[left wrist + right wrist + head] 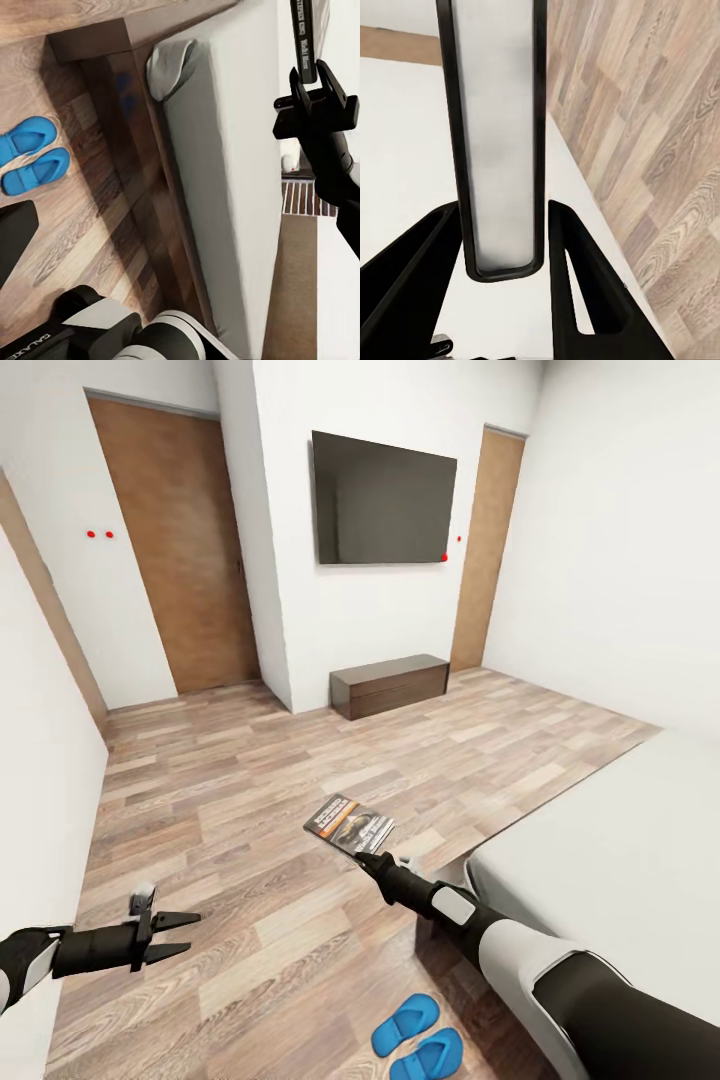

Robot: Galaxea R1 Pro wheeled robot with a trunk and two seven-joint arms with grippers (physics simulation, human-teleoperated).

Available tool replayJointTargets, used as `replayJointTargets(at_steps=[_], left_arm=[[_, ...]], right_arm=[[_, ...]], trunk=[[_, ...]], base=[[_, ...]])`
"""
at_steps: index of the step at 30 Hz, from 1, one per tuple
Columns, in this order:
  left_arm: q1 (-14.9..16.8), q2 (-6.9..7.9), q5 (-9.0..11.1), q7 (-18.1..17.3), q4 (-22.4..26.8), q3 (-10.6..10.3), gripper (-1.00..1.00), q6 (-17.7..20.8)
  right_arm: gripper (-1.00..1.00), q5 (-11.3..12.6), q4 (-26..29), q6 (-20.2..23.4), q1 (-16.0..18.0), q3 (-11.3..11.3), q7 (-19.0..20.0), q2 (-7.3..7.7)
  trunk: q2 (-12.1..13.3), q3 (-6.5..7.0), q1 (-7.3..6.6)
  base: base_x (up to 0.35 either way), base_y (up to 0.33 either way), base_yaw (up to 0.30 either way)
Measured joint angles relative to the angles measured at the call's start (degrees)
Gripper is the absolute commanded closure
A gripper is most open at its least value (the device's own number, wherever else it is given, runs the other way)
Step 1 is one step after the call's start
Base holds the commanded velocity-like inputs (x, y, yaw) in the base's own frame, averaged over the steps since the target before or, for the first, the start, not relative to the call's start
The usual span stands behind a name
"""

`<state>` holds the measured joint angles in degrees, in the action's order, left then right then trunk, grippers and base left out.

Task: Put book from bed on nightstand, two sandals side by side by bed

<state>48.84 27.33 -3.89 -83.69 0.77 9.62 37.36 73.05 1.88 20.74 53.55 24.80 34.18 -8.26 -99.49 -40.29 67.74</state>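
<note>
While the left tool (188, 935) gapes, the right tool (366, 857) clamps the book (349, 822).

Two blue sandals (31, 159) lie side by side beside the bed (225, 187); the right claw (309, 88) clamps the book (303, 34).

left gripper (185, 935) — fingers apart, arm low | right gripper (362, 856) — clamped, arm extended forward

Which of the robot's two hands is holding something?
The right hand, reaching out by the bed, grips the book by its edge. The left hand hangs over the wooden floor with its fingers open and nothing between them.
</note>
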Motion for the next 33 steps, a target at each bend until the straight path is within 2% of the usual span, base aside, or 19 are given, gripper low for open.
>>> replayJointTargets(at_steps=[33], left_arm=[[0.00,-0.09,0.00,0.04,0.00,0.00,-1.00,0.00]], right_arm=[[1.00,0.00,0.00,0.00,0.00,-0.08,-0.02,0.00]], trunk=[[0.00,0.00,0.00]], base=[[0.000,0.000,0.223]])
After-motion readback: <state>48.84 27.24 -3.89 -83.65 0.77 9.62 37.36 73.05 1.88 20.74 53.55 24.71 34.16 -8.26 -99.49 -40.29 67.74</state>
